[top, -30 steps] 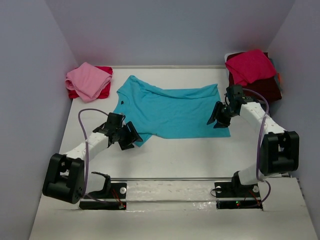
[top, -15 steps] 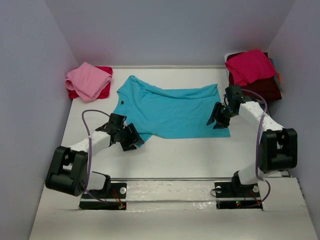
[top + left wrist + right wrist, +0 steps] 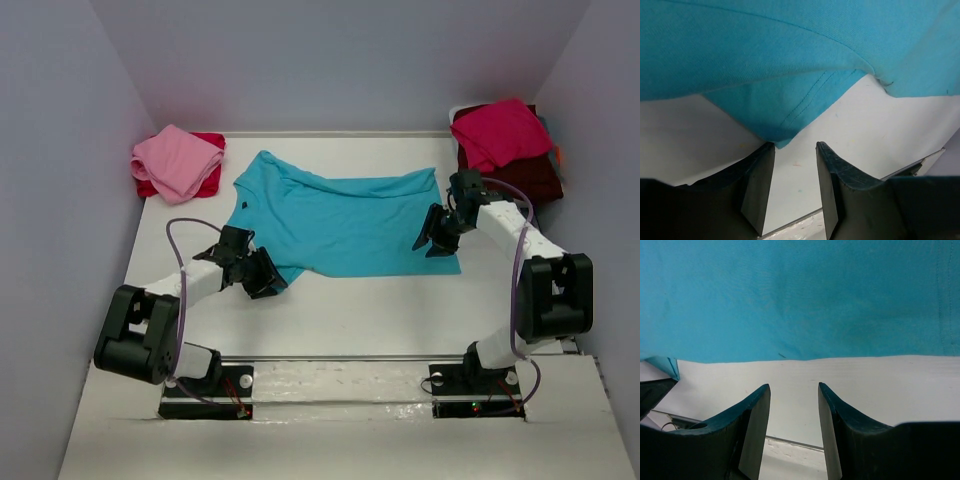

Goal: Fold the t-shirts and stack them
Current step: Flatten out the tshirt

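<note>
A turquoise t-shirt [image 3: 340, 222] lies spread flat in the middle of the table. My left gripper [image 3: 264, 276] is low at its near left sleeve and open. In the left wrist view the sleeve's corner [image 3: 774, 120] reaches the tip of the left finger [image 3: 759, 180], and only bare table shows between the jaws of that gripper [image 3: 795, 146]. My right gripper [image 3: 432, 236] is at the shirt's right hem, open. In the right wrist view the turquoise hem [image 3: 805, 315] lies just beyond the gripper [image 3: 793, 386], apart from the fingertips.
A pink t-shirt [image 3: 176, 160] lies folded on a red one [image 3: 211, 180] at the back left. A crimson t-shirt [image 3: 500, 130] sits on a dark maroon one [image 3: 535, 178] at the back right. Grey walls close in on both sides and at the back.
The left gripper's jaws have narrowed and it has shifted slightly right along the sleeve as the left arm swung in. The right arm has hardly moved.
</note>
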Robot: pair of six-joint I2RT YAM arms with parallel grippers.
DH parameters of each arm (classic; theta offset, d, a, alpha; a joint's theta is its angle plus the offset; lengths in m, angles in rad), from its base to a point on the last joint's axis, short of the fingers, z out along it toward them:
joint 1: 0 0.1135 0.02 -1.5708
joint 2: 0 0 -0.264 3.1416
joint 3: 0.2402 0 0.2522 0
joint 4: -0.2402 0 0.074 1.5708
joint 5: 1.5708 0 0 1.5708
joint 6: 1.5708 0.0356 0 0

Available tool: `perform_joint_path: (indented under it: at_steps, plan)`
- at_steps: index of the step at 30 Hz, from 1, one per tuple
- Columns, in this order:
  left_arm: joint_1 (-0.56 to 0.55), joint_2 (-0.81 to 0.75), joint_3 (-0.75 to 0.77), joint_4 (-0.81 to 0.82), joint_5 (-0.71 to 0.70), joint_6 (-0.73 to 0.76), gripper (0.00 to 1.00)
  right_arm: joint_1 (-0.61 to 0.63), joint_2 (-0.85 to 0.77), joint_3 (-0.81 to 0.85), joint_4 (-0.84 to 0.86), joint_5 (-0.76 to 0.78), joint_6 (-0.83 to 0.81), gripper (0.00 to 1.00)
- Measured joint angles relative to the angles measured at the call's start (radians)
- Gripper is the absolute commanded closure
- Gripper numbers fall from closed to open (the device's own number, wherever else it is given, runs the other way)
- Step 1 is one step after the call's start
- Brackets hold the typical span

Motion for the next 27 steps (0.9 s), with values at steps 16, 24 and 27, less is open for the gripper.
perform_joint_path:
  at_steps: [16, 24, 27]
  plan:
    - [0.0, -0.01, -0.002, -0.041, -0.073, -0.014, 0.72, 0.0, 0.015, 0.0, 0.001, -0.007, -0.012, 0.55]
    - [0.0, 0.004, -0.001, -0.029, -0.076, -0.015, 0.83, 0.0, 0.015, 0.0, 0.0, -0.007, -0.016, 0.55]
    - [0.001, 0.026, 0.01, -0.019, -0.064, -0.018, 0.9, 0.0, 0.015, 0.0, 0.0, -0.007, -0.018, 0.55]
